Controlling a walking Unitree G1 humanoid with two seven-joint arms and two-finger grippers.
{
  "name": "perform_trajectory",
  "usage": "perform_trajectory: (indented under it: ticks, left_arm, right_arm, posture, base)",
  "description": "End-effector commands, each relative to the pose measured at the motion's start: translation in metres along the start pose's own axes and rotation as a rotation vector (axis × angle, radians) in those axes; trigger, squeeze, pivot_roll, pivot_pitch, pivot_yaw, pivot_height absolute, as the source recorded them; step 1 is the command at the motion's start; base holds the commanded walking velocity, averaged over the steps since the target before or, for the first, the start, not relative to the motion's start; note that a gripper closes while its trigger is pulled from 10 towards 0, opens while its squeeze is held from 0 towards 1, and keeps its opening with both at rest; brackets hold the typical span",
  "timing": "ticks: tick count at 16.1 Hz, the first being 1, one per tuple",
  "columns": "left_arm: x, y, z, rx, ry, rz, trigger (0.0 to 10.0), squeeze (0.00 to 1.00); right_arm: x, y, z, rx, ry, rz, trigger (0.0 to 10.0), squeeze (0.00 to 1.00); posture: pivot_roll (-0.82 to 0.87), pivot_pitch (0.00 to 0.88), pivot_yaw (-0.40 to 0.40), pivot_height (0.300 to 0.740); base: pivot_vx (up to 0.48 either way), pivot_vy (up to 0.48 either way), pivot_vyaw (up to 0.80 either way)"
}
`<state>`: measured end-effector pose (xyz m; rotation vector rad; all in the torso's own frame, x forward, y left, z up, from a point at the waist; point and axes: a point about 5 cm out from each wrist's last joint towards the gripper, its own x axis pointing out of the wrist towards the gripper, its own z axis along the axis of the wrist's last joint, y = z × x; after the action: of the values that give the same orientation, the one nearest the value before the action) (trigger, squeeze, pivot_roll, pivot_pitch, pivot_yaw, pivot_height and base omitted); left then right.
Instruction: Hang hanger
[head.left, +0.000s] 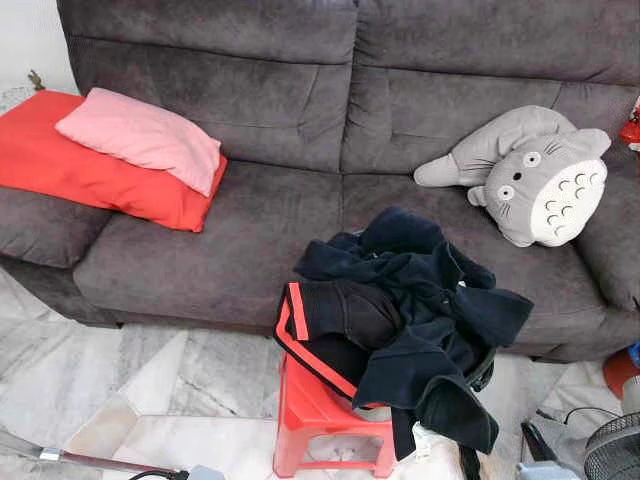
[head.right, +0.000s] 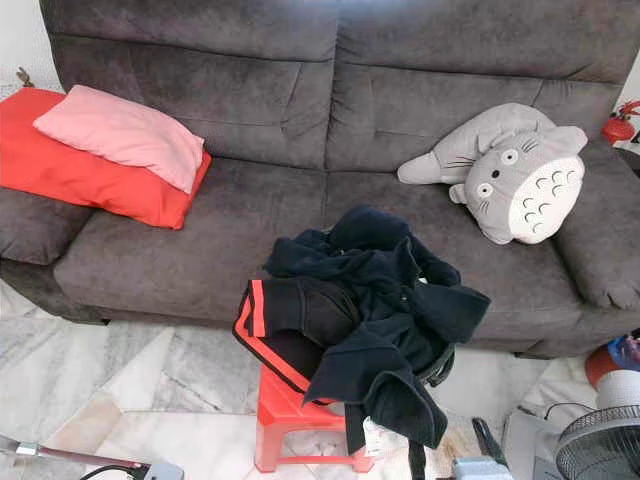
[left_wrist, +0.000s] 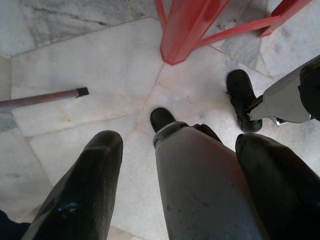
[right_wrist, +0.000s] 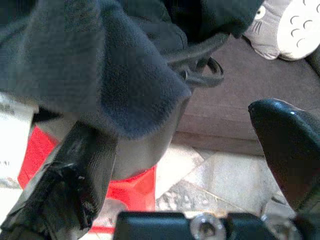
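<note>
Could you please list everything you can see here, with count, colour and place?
sofa: one, dark grey, across the back of the scene
cushion: one, red, on the sofa's left end
pillow: one, pink, lying on the cushion
plush toy: one, grey and white, on the sofa's right end
clothes: a pile, dark navy and black with a red stripe, heaped on the stool
stool: one, red plastic, on the floor before the sofa
fan: one, dark grille, at the lower right
pole: one, reddish with a metal end, on the floor at the lower left
floor: pale marble tiles
left gripper: black fingers apart, pointing down at the floor near the stool leg
right gripper: black fingers apart, close under the clothes
</note>
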<state>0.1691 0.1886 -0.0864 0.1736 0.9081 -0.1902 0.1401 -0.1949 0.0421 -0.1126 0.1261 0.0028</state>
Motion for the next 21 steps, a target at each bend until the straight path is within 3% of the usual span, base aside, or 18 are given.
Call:
perform_trajectory:
  ticks: [1,8,15,16,21]
  left_arm:
    - [-0.004,-0.003,-0.015,-0.021,0.046,-0.006,10.0,0.00]
    - [-0.004,-0.002,-0.015,-0.020,0.044,-0.006,10.0,0.00]
    - [-0.004,-0.001,-0.016,-0.018,0.045,-0.004,10.0,0.00]
    - [-0.004,-0.001,-0.016,-0.016,0.046,-0.005,10.0,0.00]
    - [-0.004,-0.001,-0.016,-0.016,0.045,-0.003,10.0,0.00]
  right_arm:
    - [0.000,0.001,0.002,0.017,-0.013,0.019,10.0,0.00]
    - [0.010,0.007,0.015,-0.009,-0.061,0.123,10.0,0.00]
    - [0.020,0.011,0.028,-0.170,-0.093,0.293,10.0,0.00]
    - [0.022,0.011,0.028,-0.201,-0.095,0.309,0.0,0.00]
    - [0.025,0.014,0.033,-0.212,-0.114,0.332,0.0,0.00]
  posture:
    - [-0.19,0.179,-0.024,0.740]
    - [-0.18,0.180,-0.021,0.740]
    - [-0.18,0.183,-0.019,0.740]
    - [-0.18,0.183,-0.019,0.740]
    - [-0.18,0.182,-0.022,0.740]
  base:
    - [0.000,0.000,0.00]
    - [0.000,0.000,0.00]
    - [0.000,0.000,0.00]
    - [0.000,0.000,0.00]
    - [0.000,0.000,0.00]
